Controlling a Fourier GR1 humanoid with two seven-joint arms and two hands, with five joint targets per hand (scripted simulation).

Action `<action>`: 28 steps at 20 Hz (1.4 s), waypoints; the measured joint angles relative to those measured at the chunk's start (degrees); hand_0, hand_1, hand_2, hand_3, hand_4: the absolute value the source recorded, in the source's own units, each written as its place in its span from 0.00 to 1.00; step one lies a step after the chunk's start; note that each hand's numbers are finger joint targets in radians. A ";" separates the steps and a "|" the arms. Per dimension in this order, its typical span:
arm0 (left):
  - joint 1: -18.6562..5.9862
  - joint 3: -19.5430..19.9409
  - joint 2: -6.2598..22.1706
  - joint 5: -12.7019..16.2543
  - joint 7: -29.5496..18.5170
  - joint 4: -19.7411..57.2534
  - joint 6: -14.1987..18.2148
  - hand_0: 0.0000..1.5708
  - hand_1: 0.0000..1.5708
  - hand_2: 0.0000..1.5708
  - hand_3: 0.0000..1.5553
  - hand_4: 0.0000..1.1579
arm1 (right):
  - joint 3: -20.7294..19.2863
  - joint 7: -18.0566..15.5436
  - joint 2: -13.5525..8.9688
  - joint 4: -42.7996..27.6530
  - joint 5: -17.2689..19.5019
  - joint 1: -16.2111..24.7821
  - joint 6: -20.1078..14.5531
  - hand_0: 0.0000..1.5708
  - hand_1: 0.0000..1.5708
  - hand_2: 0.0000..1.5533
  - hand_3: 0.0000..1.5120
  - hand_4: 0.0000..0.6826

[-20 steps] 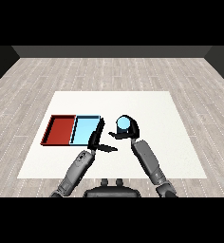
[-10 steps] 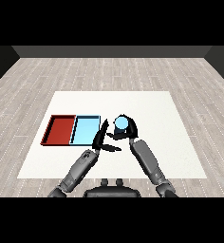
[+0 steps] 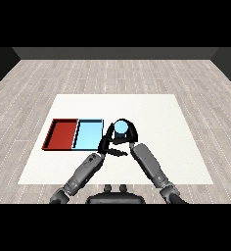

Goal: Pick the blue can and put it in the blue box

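Note:
The blue can (image 3: 121, 128) is held above the table, just right of the light blue tray (image 3: 88, 135). My right hand (image 3: 128, 134) is curled round it, shut on the can, with only the can's top showing. My left hand (image 3: 108, 145) sits right below and left of the can, at the light blue tray's near right corner, its fingers straight and spread. It holds nothing.
A red tray (image 3: 61, 134) lies against the left side of the light blue tray. Both trays hold nothing. The white table (image 3: 151, 110) stretches out to the right and behind the can.
My right hand has carried the blue can leftward toward the light blue tray. My left hand has shifted right, closer under the can.

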 measured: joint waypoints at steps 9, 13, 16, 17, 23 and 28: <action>-3.76 -1.67 0.01 1.72 1.51 2.19 2.44 0.00 0.00 0.00 0.00 0.00 | 1.06 -0.14 0.00 -1.26 -0.65 0.73 0.34 0.91 0.91 0.94 0.91 0.81; -6.49 -3.48 0.77 5.04 0.57 4.81 4.37 0.00 0.00 0.00 0.00 0.00 | 3.41 0.20 -0.36 -2.34 -1.60 0.80 -1.28 0.91 0.91 0.94 0.91 0.78; -7.35 -4.01 0.90 6.02 -0.33 5.88 4.65 0.00 0.00 0.00 0.00 0.00 | 4.27 0.35 -0.41 -2.09 -2.11 0.80 -1.59 0.93 0.93 0.94 0.90 0.77; -8.09 -4.70 1.04 7.23 -1.47 6.92 4.89 0.00 0.00 0.00 0.00 0.00 | 4.62 0.62 -0.54 -2.04 -2.11 0.61 -1.95 0.93 0.93 0.94 0.91 0.77; -9.10 -5.22 1.40 8.09 -2.17 8.34 5.02 0.00 0.00 0.00 0.00 0.00 | 6.95 -0.08 -0.89 -1.59 -1.73 -0.04 -3.73 0.92 0.92 0.93 0.89 0.73; -9.62 -6.42 2.31 9.82 -2.92 8.46 6.81 0.00 0.00 0.00 0.00 0.40 | 8.50 0.00 -1.38 -0.85 -2.91 -1.39 -5.19 0.92 0.92 0.93 0.90 0.74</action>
